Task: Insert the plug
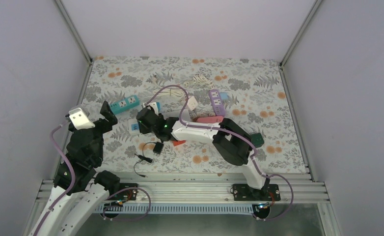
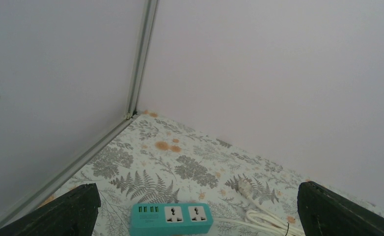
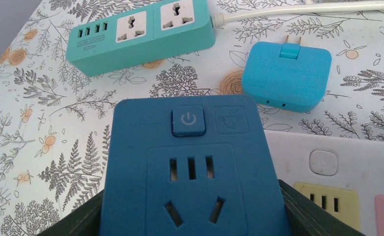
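Dark blue plastic fills the right wrist view: the adapter sits clamped in the right gripper, with a finger pressed to each long side. Gripping the flanks leaves its ends and back free, which I judge suits pushing it into a socket. It is held low over the cloth, left of the table's middle, just short of the teal strip and partly over a white strip.

Its socket face is turned up toward the camera. Its long axis runs away from the wrist, with the power-button end leading toward the teal strip. No prongs show, so if it has any they are on the hidden back, and I cannot tell which way they point.

A bright blue plug lies flat on the cloth just right of the adapter. Its two pins point away, toward the teal strip's cord.

The left gripper is spread wide with nothing in it. It hangs high above the table, looking out toward the far corner, not yet placed to steady the strip against the push.
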`<state>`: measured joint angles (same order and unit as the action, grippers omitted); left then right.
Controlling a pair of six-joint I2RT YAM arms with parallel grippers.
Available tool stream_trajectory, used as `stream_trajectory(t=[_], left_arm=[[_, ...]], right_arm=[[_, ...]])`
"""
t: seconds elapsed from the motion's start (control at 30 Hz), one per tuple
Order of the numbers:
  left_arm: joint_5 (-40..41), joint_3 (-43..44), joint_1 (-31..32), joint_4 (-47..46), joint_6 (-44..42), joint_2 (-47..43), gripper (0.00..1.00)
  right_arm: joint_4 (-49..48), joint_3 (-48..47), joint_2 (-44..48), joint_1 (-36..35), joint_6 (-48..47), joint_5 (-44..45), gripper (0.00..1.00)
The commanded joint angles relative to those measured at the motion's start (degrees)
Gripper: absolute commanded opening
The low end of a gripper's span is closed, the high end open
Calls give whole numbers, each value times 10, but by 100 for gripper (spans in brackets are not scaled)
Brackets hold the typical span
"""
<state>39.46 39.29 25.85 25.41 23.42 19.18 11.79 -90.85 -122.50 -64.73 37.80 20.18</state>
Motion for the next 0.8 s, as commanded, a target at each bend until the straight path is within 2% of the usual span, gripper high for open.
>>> stream_trajectory(t=[0.0,0.37,0.53,0.77], left_arm=[[6,-2,-2,-8,3,2,100],[11,-4,-2,-8,4,2,100],[11,-4,-2,-8,5,7,100],[11,-3,-1,-6,6,10,100]], right_arm=[[16,-28,-27,-14,10,44,58],[159,-99,-77,-33,96,169,56],[153,-97,-59,-34,93,178,56],[75,-77,-6,-33,34,107,56]])
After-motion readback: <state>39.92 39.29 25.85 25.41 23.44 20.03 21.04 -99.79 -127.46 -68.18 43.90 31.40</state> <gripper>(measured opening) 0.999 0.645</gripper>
